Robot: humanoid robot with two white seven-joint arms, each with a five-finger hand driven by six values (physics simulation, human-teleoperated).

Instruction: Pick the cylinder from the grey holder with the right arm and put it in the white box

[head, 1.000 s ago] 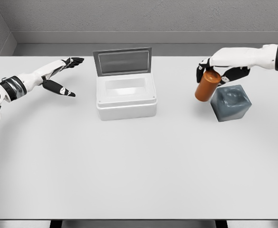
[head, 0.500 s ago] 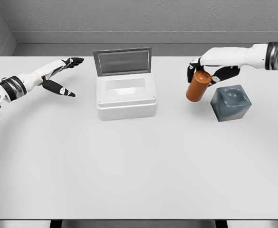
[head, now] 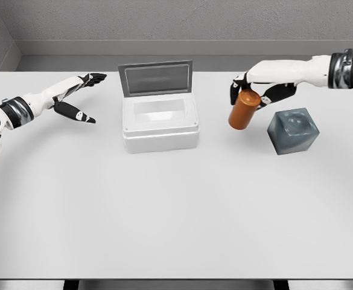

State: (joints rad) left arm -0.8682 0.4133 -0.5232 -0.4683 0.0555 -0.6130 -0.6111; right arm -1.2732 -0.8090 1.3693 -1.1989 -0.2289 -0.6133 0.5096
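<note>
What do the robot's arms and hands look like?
Both arms are smooth white tubes. The left hand is white with black fingers, and a black band with a round black-and-white joint sits near its elbow. The right hand is white with black fingers, and dark grey ringed bands circle its forearm.

Matt orange cylinder, smooth white plastic-looking box, dull grey holder, matt table.

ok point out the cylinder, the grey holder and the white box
cylinder [head: 244, 110], head view, middle of its orange side
grey holder [head: 294, 134], head view, its front face
white box [head: 161, 138], head view, its front wall
</note>
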